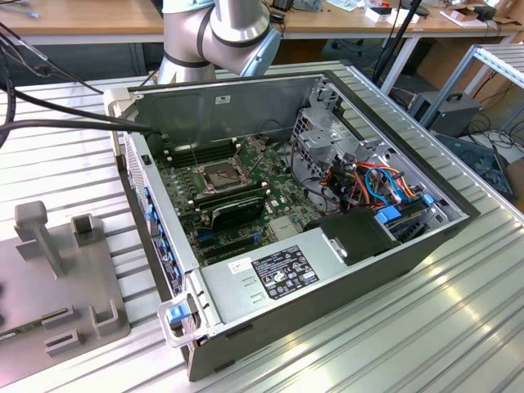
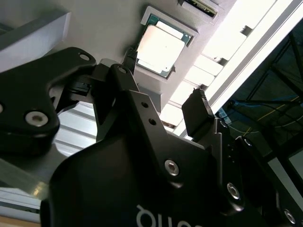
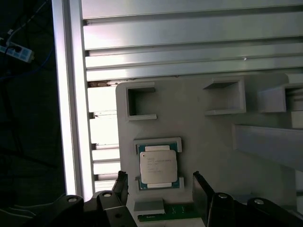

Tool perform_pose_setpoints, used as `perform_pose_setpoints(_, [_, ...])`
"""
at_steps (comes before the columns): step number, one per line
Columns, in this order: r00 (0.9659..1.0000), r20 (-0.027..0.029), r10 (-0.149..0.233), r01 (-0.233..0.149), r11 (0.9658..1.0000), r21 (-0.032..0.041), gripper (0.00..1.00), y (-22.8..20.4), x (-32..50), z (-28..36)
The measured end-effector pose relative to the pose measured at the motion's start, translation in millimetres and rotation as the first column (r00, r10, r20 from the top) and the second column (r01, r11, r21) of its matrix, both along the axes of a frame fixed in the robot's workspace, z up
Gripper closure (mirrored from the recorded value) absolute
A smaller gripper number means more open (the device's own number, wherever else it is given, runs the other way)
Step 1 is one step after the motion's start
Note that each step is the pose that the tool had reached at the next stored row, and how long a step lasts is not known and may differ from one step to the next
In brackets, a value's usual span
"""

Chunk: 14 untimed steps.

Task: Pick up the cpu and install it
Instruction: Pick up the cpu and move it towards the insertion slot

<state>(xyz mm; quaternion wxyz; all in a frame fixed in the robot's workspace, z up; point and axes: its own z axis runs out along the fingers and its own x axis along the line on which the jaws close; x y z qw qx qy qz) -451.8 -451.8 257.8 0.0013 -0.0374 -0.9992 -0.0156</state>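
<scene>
Claw point(image 3: 159, 178) hangs spread wide over the cpu point(image 3: 158, 165).

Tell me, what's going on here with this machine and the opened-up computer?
A robot arm is partway through fitting a cpu into a desktop computer. In the first wrist view its gripper hangs over the cpu with fingers spread open, gripping nothing. The cpu lies flat in a recess of a grey fixture plate. In the exterior view the computer case lies open, with the green motherboard and its socket exposed.
</scene>
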Motion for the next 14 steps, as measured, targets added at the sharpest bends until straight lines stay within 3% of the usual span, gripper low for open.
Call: perform_pose_setpoints(14, [1.0000,-0.0001,0.000,0.000,1.0000,-0.0026,0.34,0.0,0.0,-16.9])
